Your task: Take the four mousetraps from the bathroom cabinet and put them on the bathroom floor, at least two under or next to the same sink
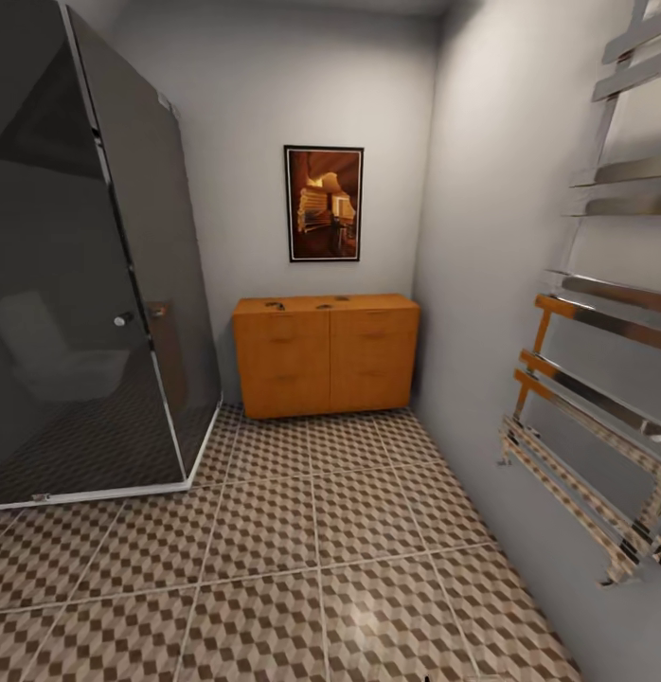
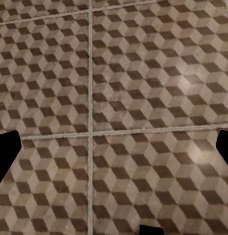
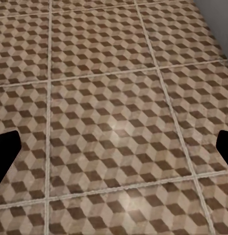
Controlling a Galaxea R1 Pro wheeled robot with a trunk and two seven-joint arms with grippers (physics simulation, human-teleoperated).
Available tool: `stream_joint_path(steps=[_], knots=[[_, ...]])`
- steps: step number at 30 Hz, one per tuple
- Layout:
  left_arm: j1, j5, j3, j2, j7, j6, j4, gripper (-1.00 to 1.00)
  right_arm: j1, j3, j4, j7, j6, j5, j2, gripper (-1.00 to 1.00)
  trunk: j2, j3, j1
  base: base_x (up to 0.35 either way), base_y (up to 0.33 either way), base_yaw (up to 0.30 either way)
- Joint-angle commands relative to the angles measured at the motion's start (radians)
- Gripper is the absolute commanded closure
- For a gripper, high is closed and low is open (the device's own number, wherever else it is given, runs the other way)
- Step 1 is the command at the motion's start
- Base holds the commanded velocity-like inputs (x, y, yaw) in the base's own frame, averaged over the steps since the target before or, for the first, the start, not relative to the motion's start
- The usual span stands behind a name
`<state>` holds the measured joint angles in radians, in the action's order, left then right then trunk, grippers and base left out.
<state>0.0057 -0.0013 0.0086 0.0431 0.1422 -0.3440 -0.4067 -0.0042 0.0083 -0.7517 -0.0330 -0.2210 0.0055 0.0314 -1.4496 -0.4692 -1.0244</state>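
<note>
- Left gripper (image 2: pixel 114 147): in the left wrist view its 2 dark fingertips sit at the opposite side edges of the frame, spread wide, with nothing between them but bare tile.
- Right gripper (image 3: pixel 114 149): in the right wrist view its 2 dark fingertips likewise stand at opposite edges, spread wide and holding nothing.
- Bathroom floor (image 1: pixel 312 559): cube-patterned tiles in brown, beige and white with pale grout lines lie under both grippers and run forward to the far wall. A strip of grey wall (image 3: pixel 219 17) shows at one corner of the right wrist view.
- Cabinet (image 1: pixel 326 355): the orange-brown chest stands against the far wall at 12 o'clock in the head view, well apart from the robot, its drawers closed.
- Mousetraps (image 1: pixel 275 305): small dark items lie on the cabinet top. At least 3 can be made out; they are too small to count with certainty.
- Shower enclosure (image 1: pixel 84 265): dark glass, at 10 o'clock, just beside the cabinet's left end.
- Framed picture (image 1: pixel 323 203): hangs on the wall above the cabinet.
- Towel rail (image 1: pixel 596 313): chrome bars on the side wall at 3 o'clock.
</note>
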Motion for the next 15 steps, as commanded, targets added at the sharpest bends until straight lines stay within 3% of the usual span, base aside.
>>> stream_joint_path(steps=[1, 8, 15], knots=[[0.0, 0.0, 0.001, 0.0, 0.002, -0.001, -0.001, -1.0, 0.0, 0.001, 0.001, -0.004, -0.003, 0.001, 0.0, -1.0, 0.0, -0.001, -0.001, 0.306, 0.0, 0.119], [0.0, 0.0, 0.001, 0.001, 0.002, -0.001, -0.002, -1.0, 0.0, 0.001, 0.011, -0.005, -0.003, 0.001, 0.001, -1.0, 0.0, -0.001, -0.001, 0.306, 0.0, 0.142], [0.0, 0.0, 0.001, 0.001, 0.002, -0.001, -0.003, -1.0, 0.0, 0.001, 0.013, -0.005, -0.003, 0.001, 0.001, -1.0, 0.0, -0.001, -0.001, 0.307, 0.0, 0.053]])
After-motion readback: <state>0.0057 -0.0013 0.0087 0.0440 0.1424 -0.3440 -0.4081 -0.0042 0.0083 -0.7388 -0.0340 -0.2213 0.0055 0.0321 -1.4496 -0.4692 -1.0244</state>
